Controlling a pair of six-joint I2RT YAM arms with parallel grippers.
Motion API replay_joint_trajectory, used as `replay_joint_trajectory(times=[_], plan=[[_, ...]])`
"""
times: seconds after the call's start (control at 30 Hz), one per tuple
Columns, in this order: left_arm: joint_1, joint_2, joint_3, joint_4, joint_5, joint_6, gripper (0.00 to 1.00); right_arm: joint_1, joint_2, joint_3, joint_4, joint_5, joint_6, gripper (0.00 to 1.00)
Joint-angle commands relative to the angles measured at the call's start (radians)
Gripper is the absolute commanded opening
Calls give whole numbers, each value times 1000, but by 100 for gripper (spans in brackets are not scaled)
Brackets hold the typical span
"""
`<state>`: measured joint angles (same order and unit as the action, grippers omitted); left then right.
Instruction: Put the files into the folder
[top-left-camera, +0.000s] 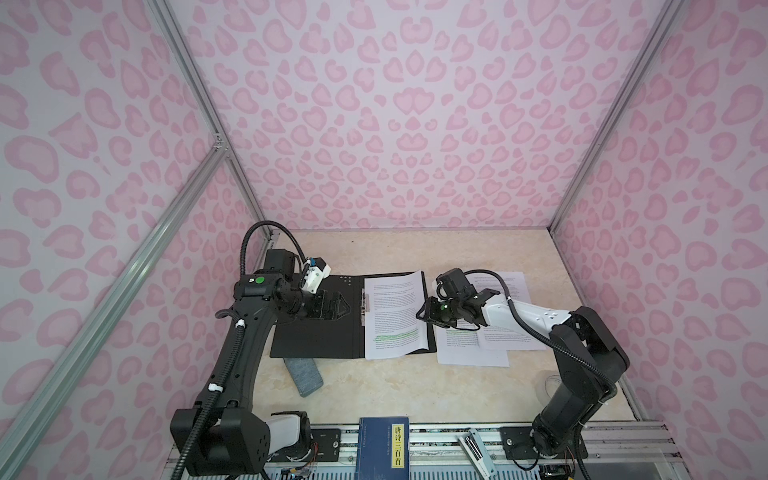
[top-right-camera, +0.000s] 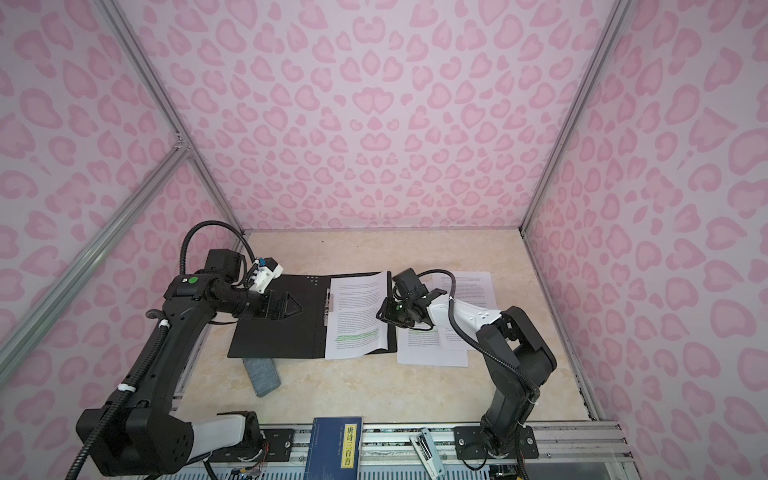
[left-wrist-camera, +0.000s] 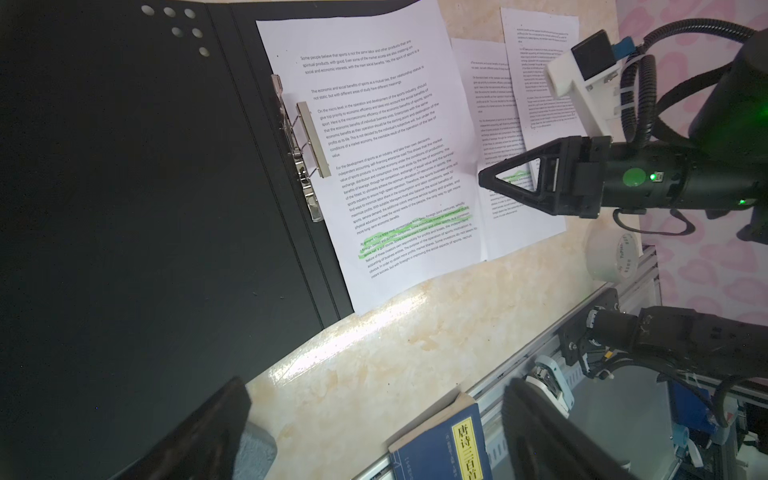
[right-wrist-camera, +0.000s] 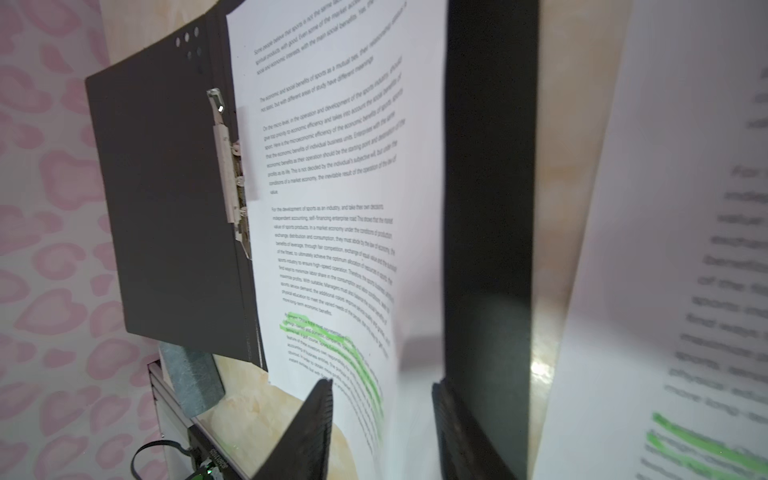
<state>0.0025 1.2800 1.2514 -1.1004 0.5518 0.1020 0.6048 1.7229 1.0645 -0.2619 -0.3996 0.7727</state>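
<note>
Pink-patterned walls (top-left-camera: 415, 104), marbled beige tabletop (top-left-camera: 395, 386), open folder (top-left-camera: 316, 340)

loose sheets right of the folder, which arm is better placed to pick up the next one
Right. The right gripper hangs at the folder's right edge, jaws apart, next to the two loose sheets. The left gripper is over the folder's left flap, with the filed sheet between it and them.

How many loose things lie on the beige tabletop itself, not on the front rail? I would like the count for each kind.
Printed paper sheets: 3 (one in the folder, two overlapping beside it)
Open folder: 1
Grey block: 1
Tape roll: 1
Total: 6
</note>
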Motion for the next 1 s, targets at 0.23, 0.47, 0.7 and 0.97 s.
replay_joint_trajectory(times=[0.23,0.47,0.7,0.97], plan=[[1,2,-4,4,19,10,98,46,50,31,-148,154,-92,33],[1,5,-3,2,17,13,98,96,35,30,-155,194,-93,10],[1,13,-7,4,24,13,98,106,54,8,-130,187,-88,5],[1,11,-8,-1,19,18,98,106,93,10,-100,170,-92,5]])
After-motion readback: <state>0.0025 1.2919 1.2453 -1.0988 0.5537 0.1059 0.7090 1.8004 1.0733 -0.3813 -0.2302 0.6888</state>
